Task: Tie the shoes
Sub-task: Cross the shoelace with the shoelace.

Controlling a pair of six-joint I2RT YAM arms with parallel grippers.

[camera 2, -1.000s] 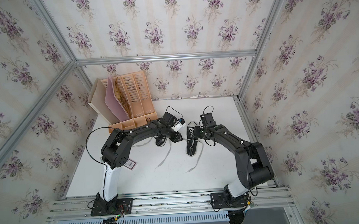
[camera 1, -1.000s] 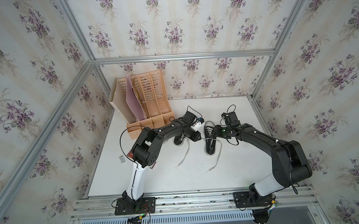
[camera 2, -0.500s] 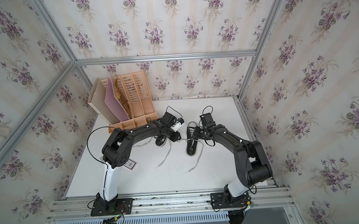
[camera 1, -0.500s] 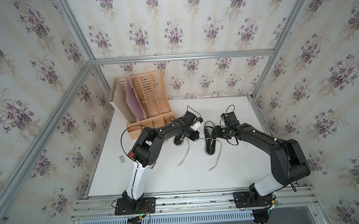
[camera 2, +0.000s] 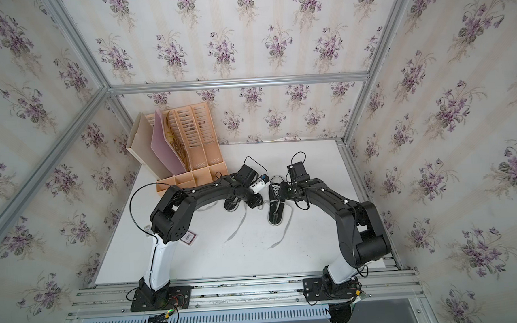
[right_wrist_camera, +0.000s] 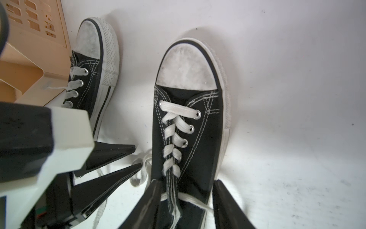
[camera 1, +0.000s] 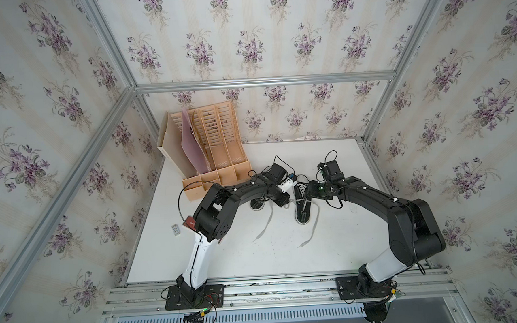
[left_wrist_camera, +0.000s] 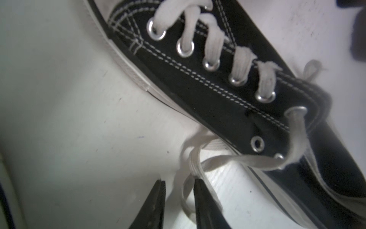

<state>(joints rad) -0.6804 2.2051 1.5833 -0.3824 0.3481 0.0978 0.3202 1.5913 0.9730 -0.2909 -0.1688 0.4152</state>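
Plenty of bare table [camera 1: 240, 265] up front, only two loose laces [camera 1: 265, 225] trailing across it, while the organizer [camera 1: 221, 169] walls off the back-left corner. Between the left shoe [camera 1: 257, 203] and right shoe [camera 1: 303, 209] it's tight: the left gripper [right_wrist_camera: 136, 157] fills that gap, jaws apart, and the right gripper [right_wrist_camera: 186, 182] hovers open over the right shoe.

**Sneakers** [right_wrist_camera: 206, 138]: black canvas, double rows of white stitching, greyed white toe caps, white soles edged with a black stripe, silver eyelets.
**Laces** [left_wrist_camera: 213, 45]: white-grey.
**Counter** [camera 1: 255, 258]: white, faintly scuffed.
**File organiser** [camera 1: 220, 146]: peach, patterned with rows of slots.
**Folder** [camera 1: 192, 147]: dusty pink.
**Wallpaper** [camera 1: 245, 33]: cream stripes, printed with purple violet sprays and grey-green leaves.
**Frame** [camera 1: 262, 81]: silver.
**Arms** [camera 1: 372, 196]: black, finished white at the lower links.
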